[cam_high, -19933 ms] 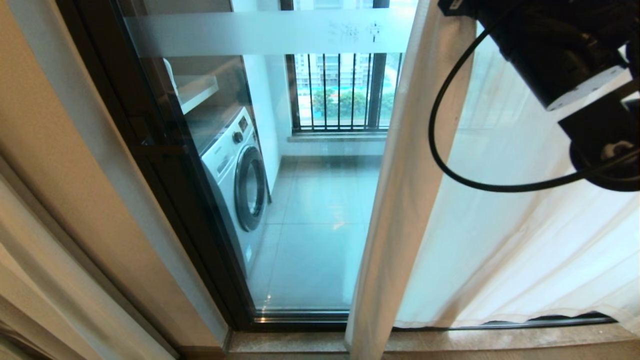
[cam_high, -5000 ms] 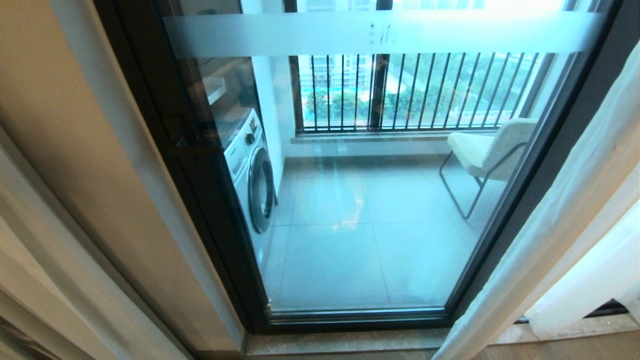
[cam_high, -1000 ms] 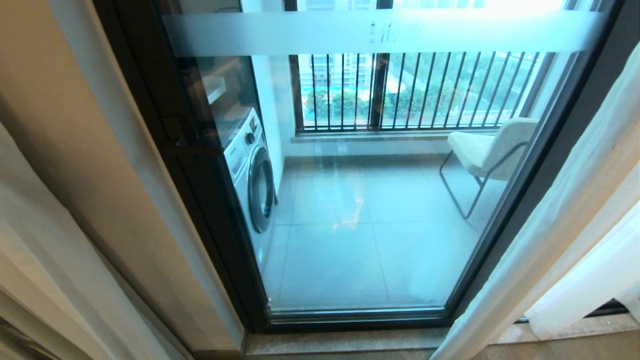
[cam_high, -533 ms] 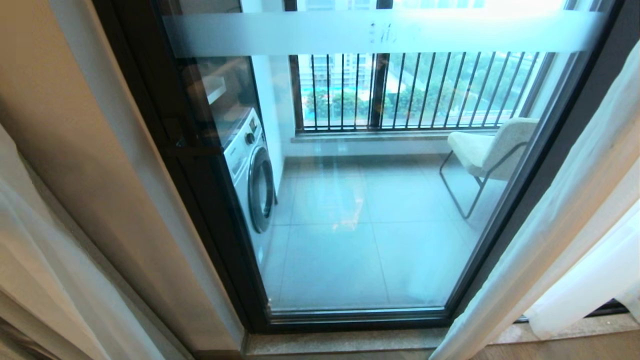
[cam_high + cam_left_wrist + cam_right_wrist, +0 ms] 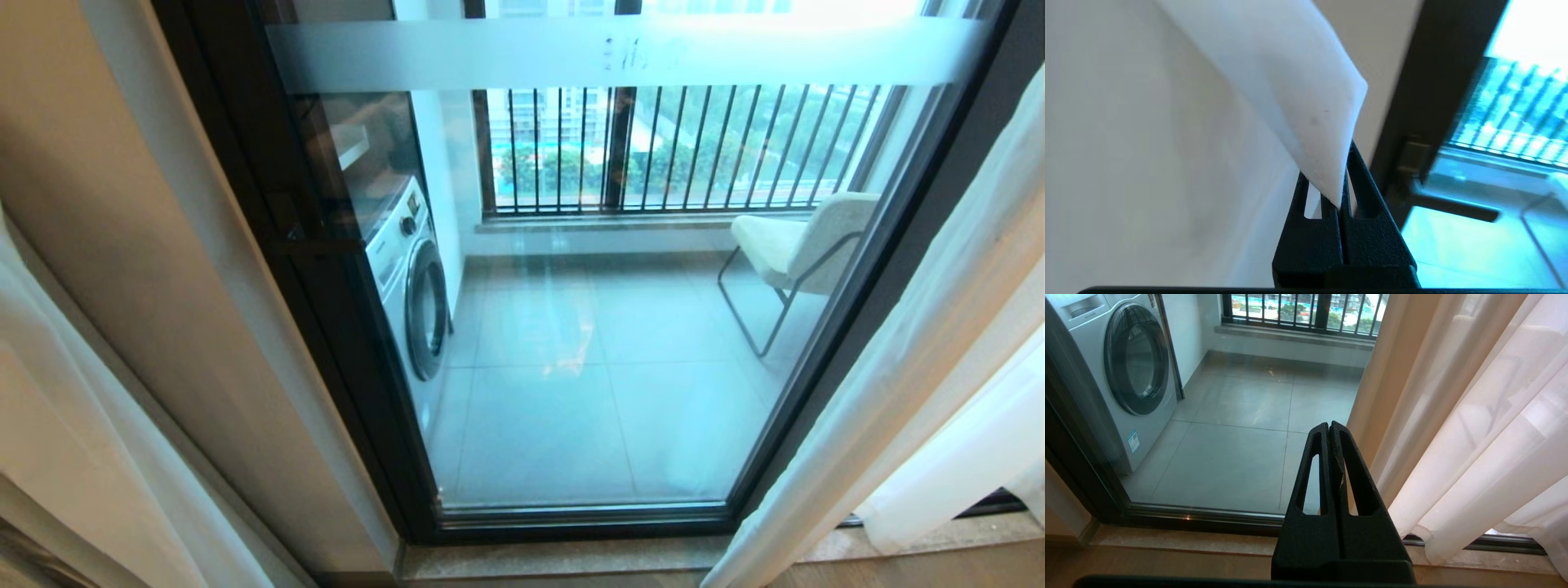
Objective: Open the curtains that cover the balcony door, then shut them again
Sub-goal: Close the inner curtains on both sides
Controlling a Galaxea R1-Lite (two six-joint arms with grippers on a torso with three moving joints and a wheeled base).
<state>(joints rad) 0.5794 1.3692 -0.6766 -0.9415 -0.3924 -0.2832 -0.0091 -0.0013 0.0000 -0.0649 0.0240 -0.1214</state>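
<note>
My left tool (image 5: 1340, 192) clamped on edge of left sheer curtain (image 5: 1274, 81), beside dark frame of balcony door (image 5: 343, 327). Versus a second ago: white fold at left edge of head view (image 5: 57, 392) has hardly changed. Glass uncovered as before; right curtain (image 5: 898, 367) unmoved, bunched at right. My right tool (image 5: 1329, 433) shut, empty, low before sill (image 5: 1180, 543).
</note>
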